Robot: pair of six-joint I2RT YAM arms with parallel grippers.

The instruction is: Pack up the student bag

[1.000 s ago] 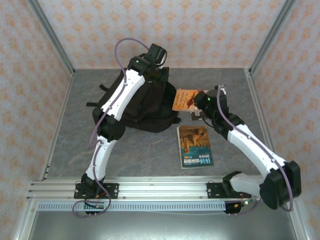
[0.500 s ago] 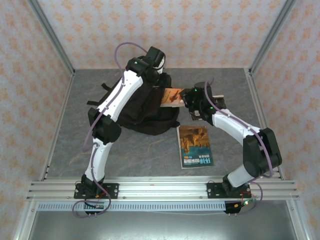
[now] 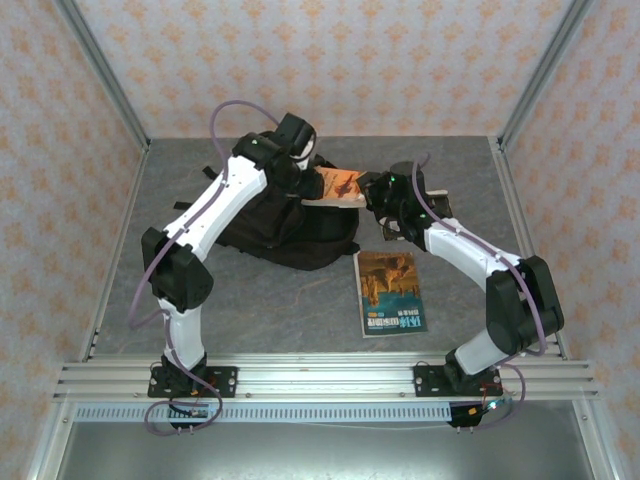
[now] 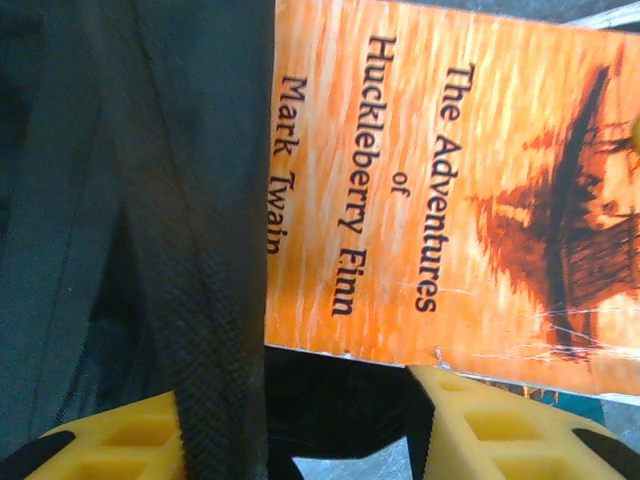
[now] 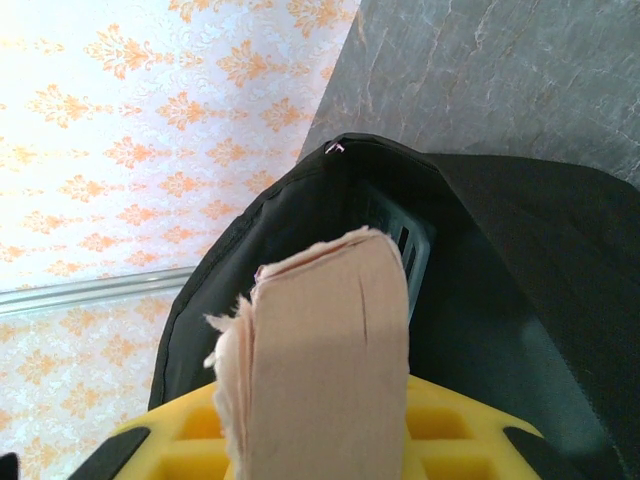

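Bag (image 3: pixel 300 235) sits on the far half of the bench (image 3: pixel 250 300), a bit left of the middle, lying in a slumped heap with its mouth facing right. The left arm reaches right over it, and the left gripper (image 4: pixel 300 430) hangs at the opening. Its yellow fingers (image 4: pixel 480 425) stand well apart, so it's released, with a loose strip of the bag's black rim draped over the left-hand one.

The right gripper (image 5: pixel 320 430) is clenched on the orange book (image 3: pixel 338 184), pinching it at its right end with the free end poking at the bag's mouth. From the right wrist you look down the page edges straight into the open bag. From the left wrist the cover reads "The Adventures of Huckleberry Finn, Mark Twain", and its left edge meets the black fabric. Can't tell how far in it actually is.

A second book (image 3: pixel 390 292) lies flat on the bench, right of the middle, nearer the arms and apart from the bag.
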